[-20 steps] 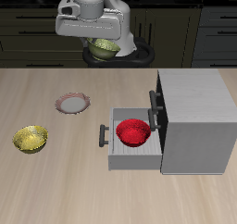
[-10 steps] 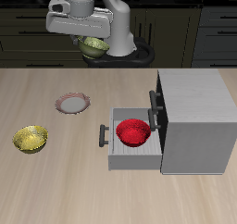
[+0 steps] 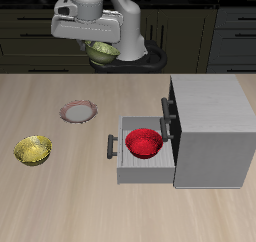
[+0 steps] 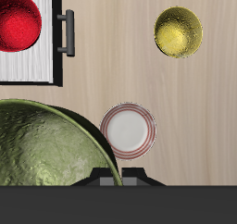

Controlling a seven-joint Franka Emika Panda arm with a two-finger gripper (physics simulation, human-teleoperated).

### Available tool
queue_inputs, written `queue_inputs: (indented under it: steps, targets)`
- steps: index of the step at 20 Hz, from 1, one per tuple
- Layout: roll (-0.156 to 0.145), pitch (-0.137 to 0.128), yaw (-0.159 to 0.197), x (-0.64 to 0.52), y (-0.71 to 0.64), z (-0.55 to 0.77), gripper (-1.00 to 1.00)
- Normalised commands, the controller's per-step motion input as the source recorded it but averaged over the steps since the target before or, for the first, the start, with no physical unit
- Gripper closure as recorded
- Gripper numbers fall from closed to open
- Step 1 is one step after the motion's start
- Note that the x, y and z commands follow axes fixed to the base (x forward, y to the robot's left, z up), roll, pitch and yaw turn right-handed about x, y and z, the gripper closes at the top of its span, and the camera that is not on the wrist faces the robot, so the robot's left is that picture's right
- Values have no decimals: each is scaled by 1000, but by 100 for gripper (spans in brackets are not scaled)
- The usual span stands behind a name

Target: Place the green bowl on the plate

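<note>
One green bowl [image 3: 103, 52] is held aloft in the hand [image 3: 101, 46], far back at twelve o'clock. One plate [image 3: 79, 111] and one yellow bowl are seen on the counter [image 3: 60, 196], and one red bowl in the open drawer.

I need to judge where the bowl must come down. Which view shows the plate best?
The wrist view: it looks straight down on the plate, showing its full round rim and pale centre beside the held green bowl. The exterior view shows the plate small and at a slant, on the table.
</note>
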Motion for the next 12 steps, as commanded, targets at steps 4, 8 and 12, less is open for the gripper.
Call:
queue_inputs:
  steps: [4,8,12]
  targets:
    - [-11,0,17,-17,-98,-222,100]
    - [-1,35,-1,26,-96,-345,100]
    - [-22,25,-1,-18,-132,-250,100]
